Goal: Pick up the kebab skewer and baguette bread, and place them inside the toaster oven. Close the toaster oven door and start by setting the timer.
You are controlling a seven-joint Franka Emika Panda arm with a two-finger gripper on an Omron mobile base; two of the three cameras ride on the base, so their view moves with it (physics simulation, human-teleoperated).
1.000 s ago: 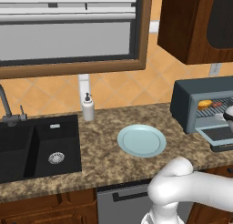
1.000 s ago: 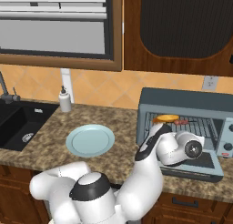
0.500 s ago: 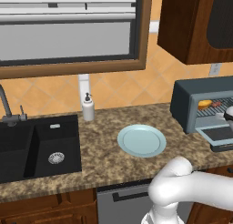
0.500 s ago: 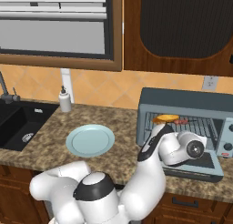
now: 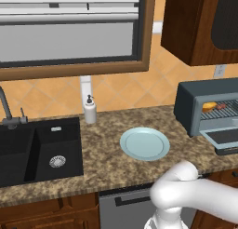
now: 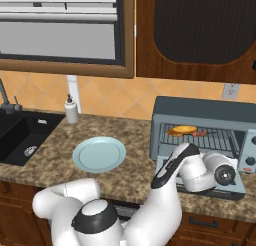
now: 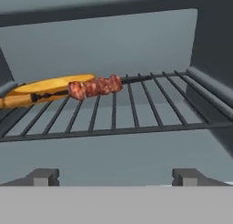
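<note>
The toaster oven (image 6: pixel 200 111) (image 5: pixel 189 107) stands at the counter's right end with its toaster oven door (image 5: pixel 226 137) dropped open. On its wire rack (image 7: pixel 136 109) lies the baguette bread (image 7: pixel 50 85) (image 6: pixel 184 129) (image 5: pixel 209 105) at the left. The kebab skewer (image 7: pixel 95 87) (image 6: pixel 200 133) (image 5: pixel 221 105) rests beside it, its stick end lying across the loaf. My gripper (image 7: pixel 117 177) hovers in front of the oven mouth, open, its fingertips (image 7: pixel 43 176) wide apart with nothing between them. In the right base view my hand is over the lowered door.
A light blue plate (image 5: pixel 144 144) (image 6: pixel 99 154) sits mid-counter. A black sink (image 5: pixel 37 149) is at the left, with a soap dispenser (image 5: pixel 89 111) to the right of its back corner. A dark wooden cabinet (image 6: pixel 200 35) hangs above the oven. The oven's knobs (image 6: pixel 248 151) are on its right front.
My hand has drawn back a little from the oven mouth, toward the door's front edge. The bread and skewer have stayed on the rack.
</note>
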